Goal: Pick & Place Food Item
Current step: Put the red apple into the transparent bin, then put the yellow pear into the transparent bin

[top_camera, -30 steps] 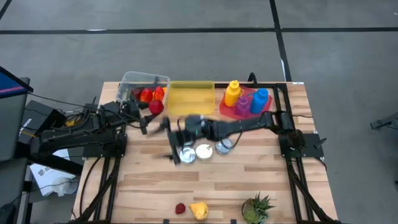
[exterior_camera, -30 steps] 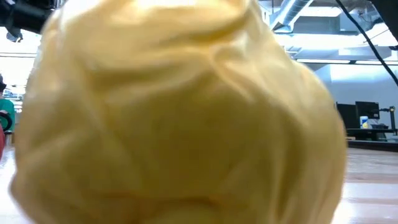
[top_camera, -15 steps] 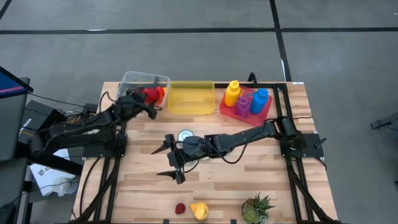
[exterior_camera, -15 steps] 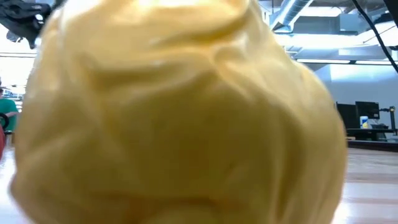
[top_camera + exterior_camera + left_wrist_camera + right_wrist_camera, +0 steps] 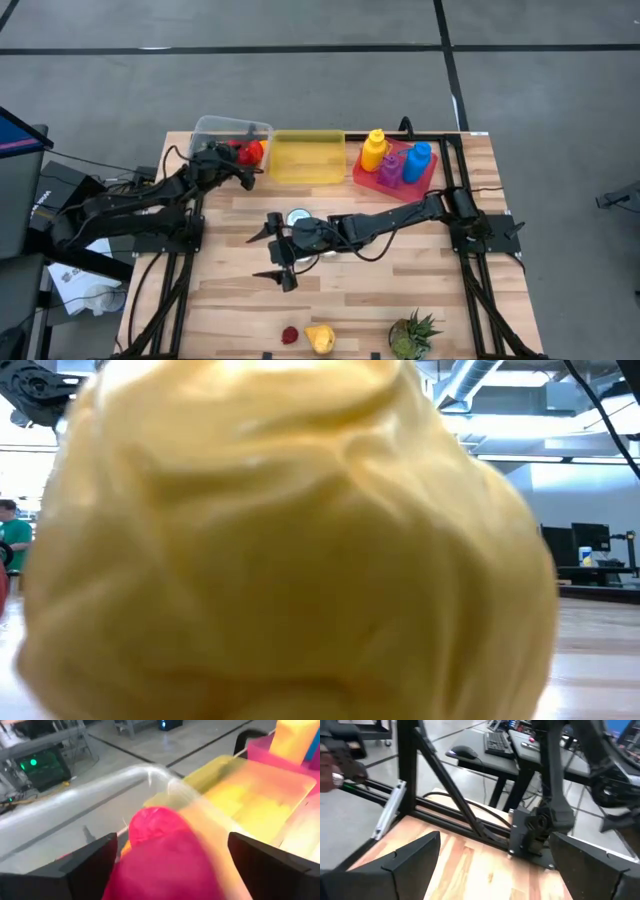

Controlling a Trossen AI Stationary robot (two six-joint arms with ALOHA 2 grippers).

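Observation:
A red food item shows blurred between the wide-apart fingers of my left gripper, just over the rim of the clear bin. In the high view this gripper stands at the right near corner of the clear bin, where red and orange pieces lie. My right gripper hovers open over the middle of the table with nothing between its fingers; in its wrist view the gripper faces bare wood and a black frame. My left gripper has the red food item between its open fingers, coming level from the near side. Whether a finger touches the item, I cannot tell, because the item is blurred.
A yellow bin stands beside the clear one, then a pink tray with bottles. A round silver disc lies near my right gripper. A strawberry, a yellow pear and a pineapple sit at the near edge. The pear fills the low view.
My left gripper has carried the red food item toward the table's far edge, up to the clear bin's corner. My right gripper has swung toward the near edge and tipped down a little, its fingers still apart.

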